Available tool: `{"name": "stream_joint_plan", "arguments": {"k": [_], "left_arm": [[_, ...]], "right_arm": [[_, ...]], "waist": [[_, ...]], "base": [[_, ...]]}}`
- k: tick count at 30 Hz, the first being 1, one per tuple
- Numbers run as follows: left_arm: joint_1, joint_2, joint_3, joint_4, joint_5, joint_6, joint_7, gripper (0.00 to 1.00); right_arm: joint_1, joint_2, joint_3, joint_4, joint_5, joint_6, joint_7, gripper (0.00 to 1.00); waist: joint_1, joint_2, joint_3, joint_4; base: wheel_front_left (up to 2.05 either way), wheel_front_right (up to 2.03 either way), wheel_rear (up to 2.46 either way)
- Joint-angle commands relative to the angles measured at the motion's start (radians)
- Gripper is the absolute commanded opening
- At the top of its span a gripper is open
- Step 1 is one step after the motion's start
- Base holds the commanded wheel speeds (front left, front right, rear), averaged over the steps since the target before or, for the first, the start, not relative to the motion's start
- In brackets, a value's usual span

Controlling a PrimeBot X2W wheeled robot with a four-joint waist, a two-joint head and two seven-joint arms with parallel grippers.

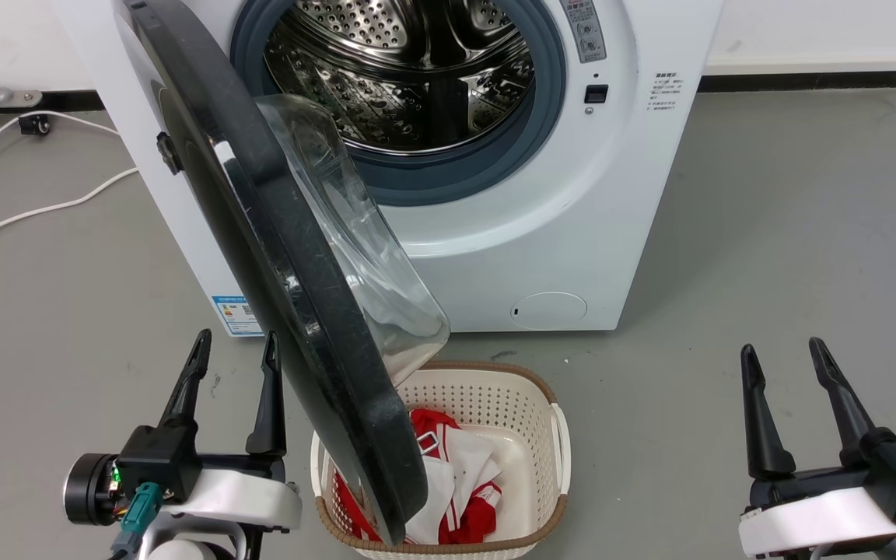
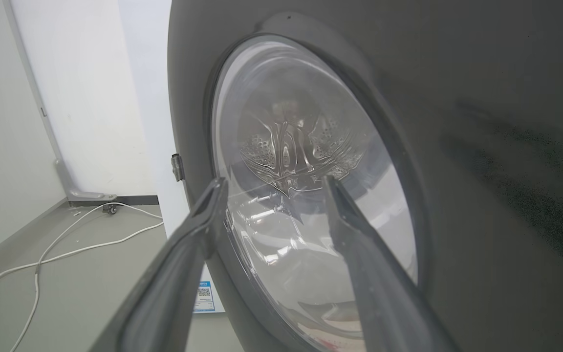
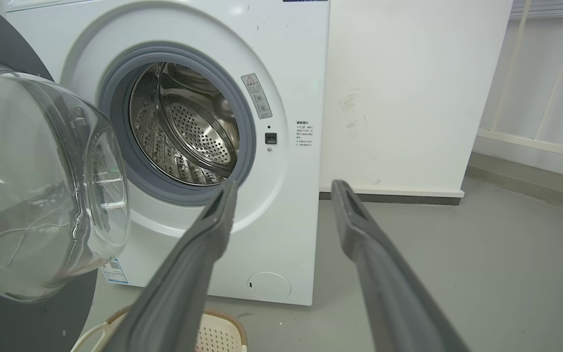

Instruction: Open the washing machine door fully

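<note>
Washing machine door (image 1: 277, 257) standing out from the front, edge-on to the head camera.

White washing machine (image 1: 495, 257) at the back against the wall, with steel drum (image 1: 401, 78) and grey-blue rubber ring (image 1: 448, 175) in plain sight. Hangs on its left side: glossy black frame, bulging glass bowl facing right, lower edge over the near-left rim of a cream laundry basket (image 1: 495, 381) on the floor, red and white clothes (image 1: 463, 482) inside. Left tool (image 1: 236, 338) just beside the frame's outer face, fingers spread, gripping nothing; contact with the frame impossible to tell. Right tool (image 1: 782, 348) well apart on the right above grey floor, fingers spread wide, empty too. White cable (image 1: 36, 210) on the floor at left. Blue sticker (image 1: 236, 313) and small round cap (image 1: 549, 309) low on the front.
</note>
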State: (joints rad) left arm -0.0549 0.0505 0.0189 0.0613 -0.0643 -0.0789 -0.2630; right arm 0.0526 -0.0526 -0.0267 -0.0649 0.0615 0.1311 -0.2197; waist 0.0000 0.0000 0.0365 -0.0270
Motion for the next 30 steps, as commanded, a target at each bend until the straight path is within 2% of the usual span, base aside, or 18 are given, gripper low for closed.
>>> {"name": "stream_joint_plan", "arguments": {"k": [1,16,17,18,19,30], "left_arm": [[0.012,0.0,-0.001,0.0,0.003,0.0,-0.002,1.0],[0.004,0.0,0.002,0.001,-0.01,-0.001,-0.002,1.0],[0.004,0.0,0.003,0.002,-0.013,-0.002,-0.002,0.76],[0.004,0.0,0.002,0.001,-0.016,-0.002,-0.002,0.32],[0.003,0.0,0.002,0.001,-0.017,-0.004,-0.002,0.0],[-0.015,0.0,0.005,-0.038,-0.011,-0.005,-0.002,0.0]], "right_arm": [[0.007,0.004,-0.003,0.005,-0.005,-0.001,-0.007,1.0],[-0.007,0.004,-0.001,0.018,-0.003,-0.001,-0.015,1.0],[-0.008,0.004,-0.001,0.018,-0.006,-0.001,-0.015,1.0],[-0.008,0.004,-0.001,0.018,-0.008,-0.001,-0.016,1.0],[-0.009,0.004,-0.001,0.019,-0.008,-0.001,-0.016,1.0],[-0.014,0.004,-0.002,0.024,0.006,-0.001,-0.015,1.0]], "waist": [[0.0,0.0,-0.002,0.001],[0.0,0.0,0.002,0.006],[0.0,0.0,0.003,0.006],[0.0,0.0,0.003,0.006],[0.0,0.0,0.003,0.006],[0.0,0.0,0.007,0.007]], "base": [[0.0,0.0,0.0],[0.0,0.0,0.0],[0.0,0.0,0.0],[0.0,0.0,0.0],[0.0,0.0,0.0],[0.0,0.0,0.0]]}}
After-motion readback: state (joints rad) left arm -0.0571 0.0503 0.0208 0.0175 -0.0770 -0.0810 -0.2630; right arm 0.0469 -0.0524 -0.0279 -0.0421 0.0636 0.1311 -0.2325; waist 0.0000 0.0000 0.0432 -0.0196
